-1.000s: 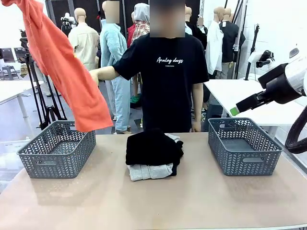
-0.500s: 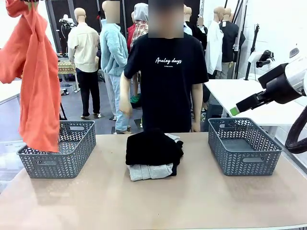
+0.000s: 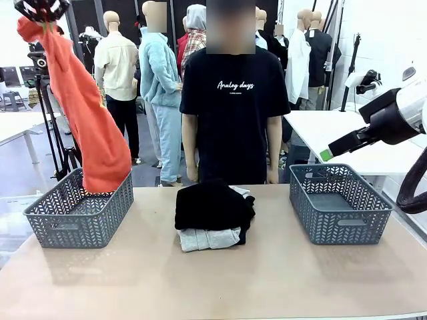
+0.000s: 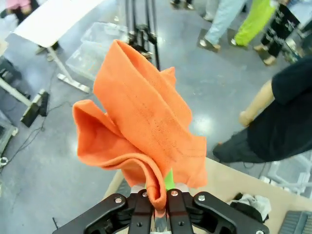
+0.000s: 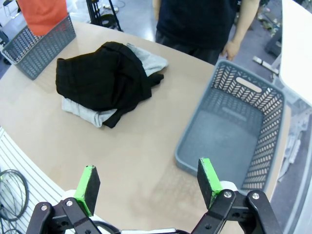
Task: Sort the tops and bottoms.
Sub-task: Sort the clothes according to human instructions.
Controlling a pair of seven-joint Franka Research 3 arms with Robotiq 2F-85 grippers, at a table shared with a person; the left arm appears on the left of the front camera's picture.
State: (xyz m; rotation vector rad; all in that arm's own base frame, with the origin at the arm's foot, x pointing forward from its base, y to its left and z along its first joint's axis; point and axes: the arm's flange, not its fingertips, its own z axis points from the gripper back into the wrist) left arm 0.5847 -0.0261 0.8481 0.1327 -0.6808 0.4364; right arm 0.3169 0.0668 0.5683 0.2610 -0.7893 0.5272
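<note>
I am partway through the 1st drop: the orange top is going to the left basket, which stands near the table's left edge. My left gripper is clamped tight on a bunched fold of it, high above that basket. The cloth hangs from the pinch in 1 long slanted drape, and its lower end reaches the basket's far rim. I judge it is just inside, though I cannot be sure.

Next I should come down over the basket's middle so the slack piles up inside, then let go. If I release from this height, the limp tail could flop over the wall.

My right gripper stands wide and empty, raised above the right basket near the table's right edge.

The top is soft knit, with a stitched seam running along the fold. Both baskets are stiff grey plastic with herringbone openwork walls and a slot handle.

In the middle of the table, toward the far edge, the black bottoms lie crumpled and matte. They rest on the heather-grey top, which is folded flat, with its front edge showing under them. The table is smooth, pale tan board.
</note>
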